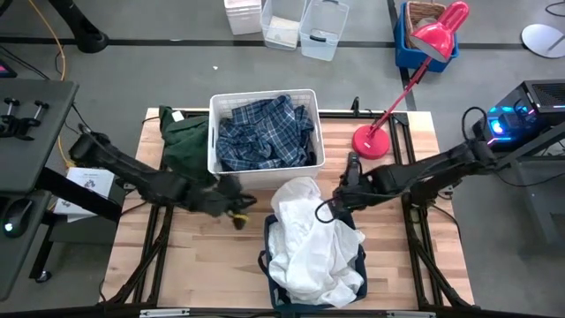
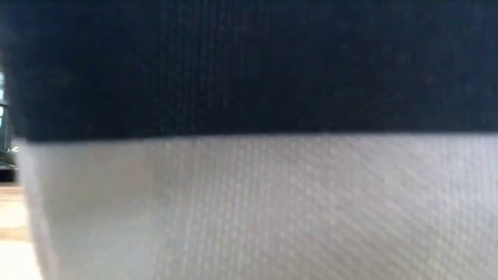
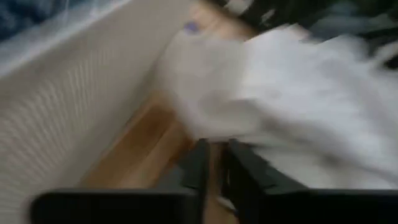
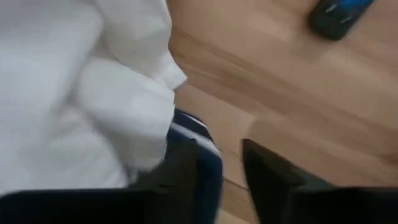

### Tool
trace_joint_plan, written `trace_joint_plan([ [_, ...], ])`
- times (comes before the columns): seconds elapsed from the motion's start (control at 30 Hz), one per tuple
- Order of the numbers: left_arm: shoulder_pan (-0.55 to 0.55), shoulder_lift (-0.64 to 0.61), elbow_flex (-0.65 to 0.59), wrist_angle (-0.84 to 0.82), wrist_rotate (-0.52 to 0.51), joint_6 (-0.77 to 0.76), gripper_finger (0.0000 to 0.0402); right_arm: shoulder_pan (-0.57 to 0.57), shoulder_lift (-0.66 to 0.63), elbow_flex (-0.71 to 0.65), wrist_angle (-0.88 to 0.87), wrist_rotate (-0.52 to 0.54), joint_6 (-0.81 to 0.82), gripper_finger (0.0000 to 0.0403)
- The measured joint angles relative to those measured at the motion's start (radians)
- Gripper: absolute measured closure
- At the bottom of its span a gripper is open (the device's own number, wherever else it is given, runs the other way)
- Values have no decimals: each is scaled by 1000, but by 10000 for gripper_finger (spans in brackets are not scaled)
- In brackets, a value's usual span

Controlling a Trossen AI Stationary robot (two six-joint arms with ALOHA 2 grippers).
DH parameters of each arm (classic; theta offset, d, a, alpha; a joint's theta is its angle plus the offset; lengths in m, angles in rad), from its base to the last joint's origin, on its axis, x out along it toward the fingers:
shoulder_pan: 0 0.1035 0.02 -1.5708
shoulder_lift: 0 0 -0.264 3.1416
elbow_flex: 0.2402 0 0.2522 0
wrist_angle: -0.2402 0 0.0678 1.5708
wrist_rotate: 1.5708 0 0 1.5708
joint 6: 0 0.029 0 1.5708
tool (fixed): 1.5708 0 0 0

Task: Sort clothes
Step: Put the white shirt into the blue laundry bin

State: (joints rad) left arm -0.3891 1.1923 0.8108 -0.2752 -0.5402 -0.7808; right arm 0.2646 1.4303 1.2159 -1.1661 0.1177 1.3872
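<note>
A blue-and-white plaid shirt (image 1: 265,132) lies in the white plastic bin (image 1: 214,150). A dark green garment (image 1: 185,141) rests on the table left of that bin. White clothes (image 1: 309,243) are heaped in the navy fabric bin (image 1: 357,265). My left gripper (image 1: 237,210) is between the two bins; in its wrist view its fingers (image 3: 200,165) are nearly shut over bare wood, with the white heap (image 3: 311,87) beyond. My right gripper (image 1: 340,201) stands open at the heap's right side, pointing down, the navy rim (image 4: 202,146) by one finger. My right gripper has the navy bin's rim (image 4: 202,146) and the white cloth's edge (image 4: 143,124) right beside one finger (image 4: 180,177). I cannot tell whether that finger touches them. Bare wood shows in the gap between its fingers.
A red desk lamp (image 1: 375,141) stands on the table's far right. The low view is filled by the fabric bin's navy wall (image 2: 249,70) and its white band (image 2: 249,210). Bare wood (image 1: 203,256) lies at the near left.
</note>
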Motion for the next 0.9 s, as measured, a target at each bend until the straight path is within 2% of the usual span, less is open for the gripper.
trace_joint_plan([
  [0.03,19,40,0,8,18,-9,379,-2,-29,-69,79,1,28,300],
  [0.1,58,121,0,66,70,-21,389,-13,-83,-190,246,24,78,367],
  [0.13,74,159,0,120,96,-21,391,-21,-103,-246,321,43,93,384],
  [0.27,107,256,1,301,133,-27,399,-68,-129,-384,560,134,139,391],
  [0.33,115,268,14,298,120,-37,401,-89,-125,-422,590,173,113,399],
  [0.47,117,274,47,272,93,-11,401,-126,-129,-417,661,119,38,400],
  [0.63,116,274,78,237,67,32,401,-76,-128,-368,644,116,-8,402],
  [0.9,121,276,83,221,-16,98,401,-75,-81,-402,607,228,55,402],
])
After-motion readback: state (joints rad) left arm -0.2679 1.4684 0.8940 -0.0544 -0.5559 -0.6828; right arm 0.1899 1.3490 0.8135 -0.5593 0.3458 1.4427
